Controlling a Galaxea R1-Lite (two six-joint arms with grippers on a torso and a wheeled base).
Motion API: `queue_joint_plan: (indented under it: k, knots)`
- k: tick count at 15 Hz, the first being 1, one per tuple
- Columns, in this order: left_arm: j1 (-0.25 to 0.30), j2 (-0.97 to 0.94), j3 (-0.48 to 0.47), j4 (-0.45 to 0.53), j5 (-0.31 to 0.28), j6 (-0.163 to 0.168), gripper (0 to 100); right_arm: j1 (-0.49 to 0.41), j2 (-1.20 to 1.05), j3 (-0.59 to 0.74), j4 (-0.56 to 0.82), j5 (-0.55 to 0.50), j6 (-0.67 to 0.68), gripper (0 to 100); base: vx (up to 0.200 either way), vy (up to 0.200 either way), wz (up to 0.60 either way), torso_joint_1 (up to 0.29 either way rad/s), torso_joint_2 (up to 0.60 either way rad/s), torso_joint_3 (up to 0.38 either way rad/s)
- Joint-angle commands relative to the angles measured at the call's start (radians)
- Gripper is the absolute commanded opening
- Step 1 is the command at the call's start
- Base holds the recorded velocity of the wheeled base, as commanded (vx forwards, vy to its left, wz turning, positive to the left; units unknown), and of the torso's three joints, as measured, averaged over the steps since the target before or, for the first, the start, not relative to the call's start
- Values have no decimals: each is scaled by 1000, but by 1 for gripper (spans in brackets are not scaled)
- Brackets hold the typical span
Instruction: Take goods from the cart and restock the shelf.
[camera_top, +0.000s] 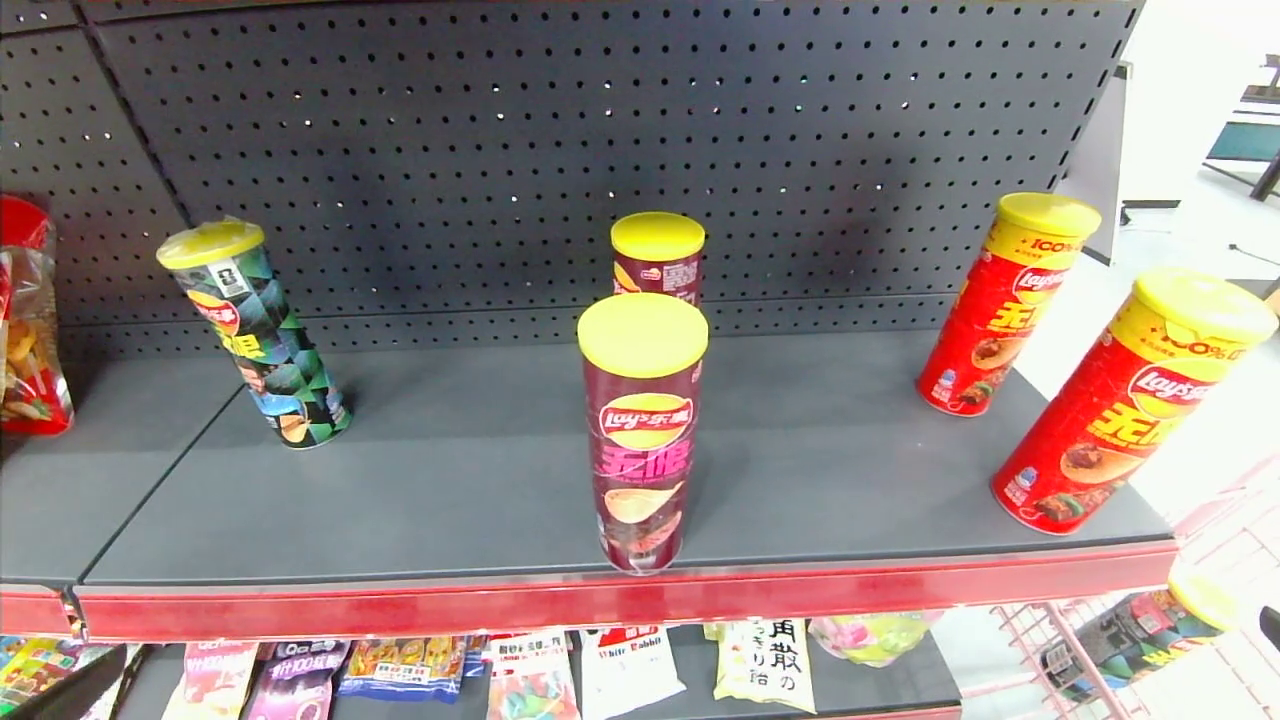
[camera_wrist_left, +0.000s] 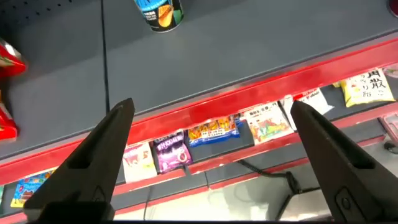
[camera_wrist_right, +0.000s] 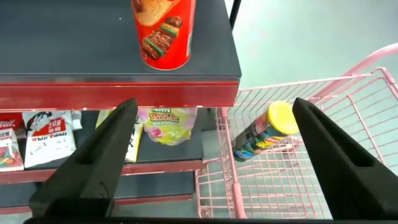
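The can in the cart (camera_wrist_right: 267, 132) is a tall tube with a dark body, bright many-coloured print and a yellow plastic lid. It lies tilted on its side inside the pink wire cart (camera_wrist_right: 373, 81), near the corner of the cart that is next to the shelf (camera_top: 480, 470). The cart stands at the right end of the shelf, lower than the grey board.

The right gripper (camera_wrist_right: 214, 102) hangs above the cart and the shelf's red front strip. Its two black fingers are spread wide and nothing is between them. The left gripper (camera_wrist_left: 211, 104) is in front of the same red strip, farther to the left. It is also wide open and holds nothing.

Five more tubes stand on their bases on the grey board, all with yellow lids. The front red can (camera_top: 1130, 400) is near the right front corner, and the rear red can (camera_top: 1000, 300) is behind it. The front maroon can (camera_top: 643, 430) stands in the middle at the front edge, and the rear maroon can (camera_top: 657, 255) is behind it near the pegboard wall (camera_top: 500, 150). The dark can on the shelf (camera_top: 255, 335), with print like that of the can in the cart, stands at the left. A snack bag (camera_top: 25, 330) is at the far left. Small packets (camera_top: 630, 670) lie on the lower board.
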Motion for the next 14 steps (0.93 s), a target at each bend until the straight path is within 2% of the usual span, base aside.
queue_joint_plan:
  k: [1,4,10,13,14]
  knots:
    - [2,-33,11,0,2,0,100,-3,-6,2,0,0,-1,100,0,0,0,0,0,0]
    - [2,-39,12,0,2,0,100,-3,-9,5,2,0,-8,100,0,0,0,0,0,0]
    - [1,-48,38,-2,-2,4,100,-1,-11,23,2,0,-19,100,-200,0,0,5,2,0]
    - [2,-50,46,-12,-2,7,100,-1,-12,40,0,0,-28,100,0,0,0,0,0,0]
    - [1,-50,46,-11,-2,7,100,-1,-15,42,0,0,-28,100,0,0,-600,-2,-2,2]
